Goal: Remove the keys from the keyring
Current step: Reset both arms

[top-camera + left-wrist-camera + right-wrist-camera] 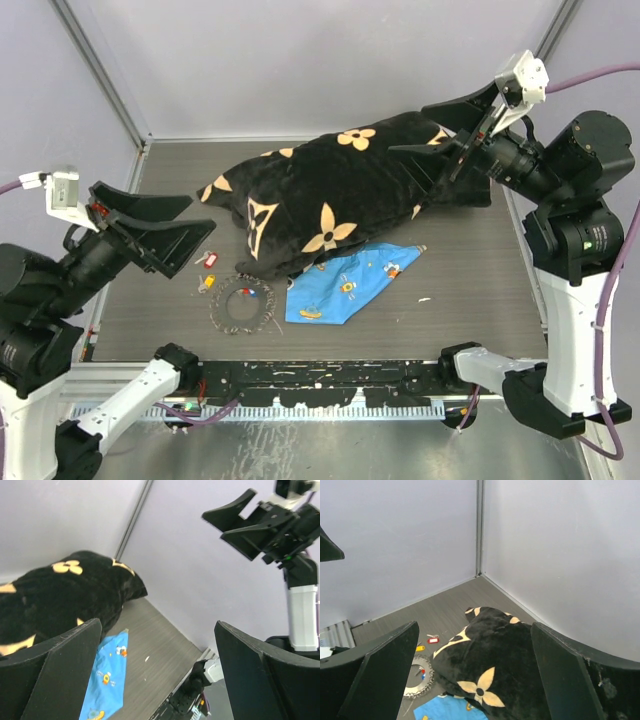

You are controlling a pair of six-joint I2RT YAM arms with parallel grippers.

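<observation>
Grey desk [480, 262] holds the keyring [216, 312] at seven o'clock of the pillow [330, 180], while my left hand [197, 222] and right hand [412, 130] hover open, empty.

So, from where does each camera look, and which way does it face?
Top external: above and behind the bases, looking down on the table; both arms show, left end effector and right end effector open.
Left wrist: on the left arm, facing across to the right arm; left fingers frame it.
Right wrist: raised high, facing across toward the pillow; right fingers frame it.
Shared: the black pillow is in all three.
</observation>
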